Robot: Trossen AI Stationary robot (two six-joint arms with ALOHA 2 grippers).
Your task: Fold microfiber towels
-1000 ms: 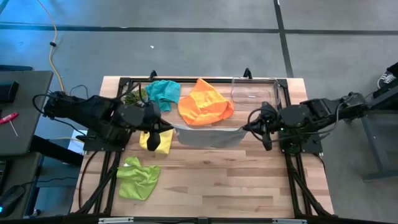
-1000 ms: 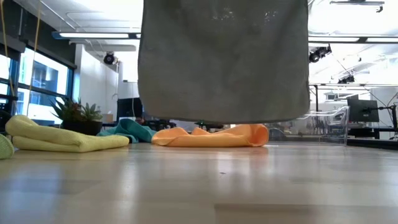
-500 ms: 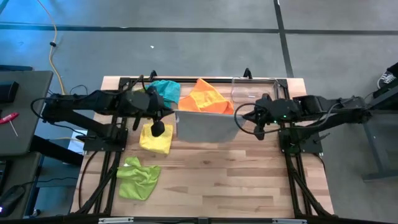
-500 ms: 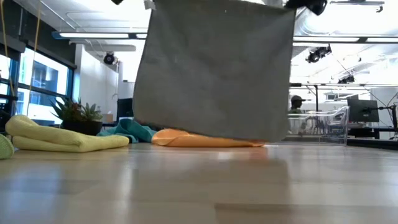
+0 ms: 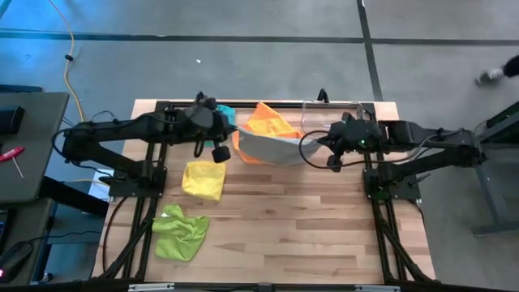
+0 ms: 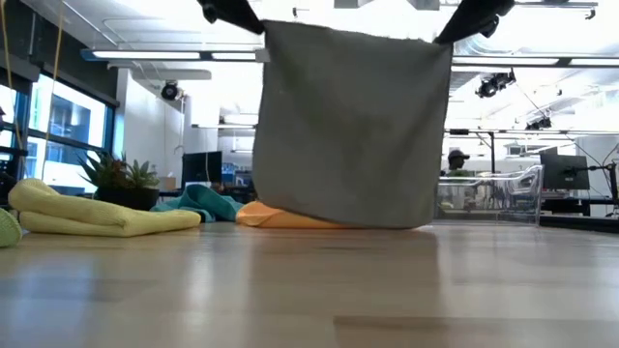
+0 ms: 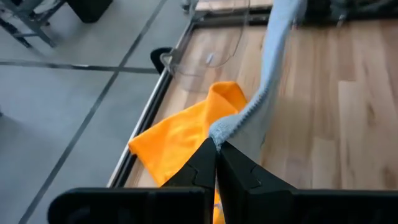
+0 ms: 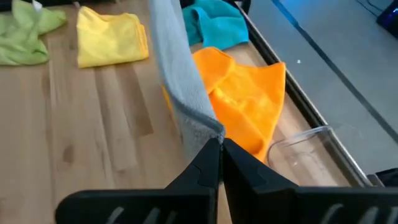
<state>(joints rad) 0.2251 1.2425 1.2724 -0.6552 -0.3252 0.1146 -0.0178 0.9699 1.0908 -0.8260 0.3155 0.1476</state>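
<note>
A grey towel (image 5: 268,149) hangs spread between my two grippers over the table's far part, in front of the orange towel (image 5: 272,122). My left gripper (image 5: 233,135) is shut on its upper left corner, my right gripper (image 5: 313,143) on its upper right corner. In the low view the grey towel (image 6: 353,126) reaches down to table level; whether its lower edge touches, I cannot tell. The teal towel (image 5: 225,113) lies at the far edge, the yellow towel (image 5: 203,179) folded at left, and the lime green towel (image 5: 180,232) crumpled at near left. My left gripper pinches one upper corner of the grey towel (image 7: 225,130) between its two fingers, which slant down toward the table's right. The cloth hangs below it. My right gripper pinches the other upper corner (image 8: 202,127) between its two fingers, slanting down toward the table's left. The top edge between the two corners sags a little.
A clear plastic bin (image 5: 332,120) stands at the far right corner, close to my right gripper. A small green plant (image 6: 121,174) stands at the far left. Bare wood lies in the table's middle and near right.
Both grippers have carried the grey towel from over the table's middle toward the far edge and a little down, drawing somewhat closer together. The towel has swung with them and now hangs over the orange towel, its lower edge down at table level.
</note>
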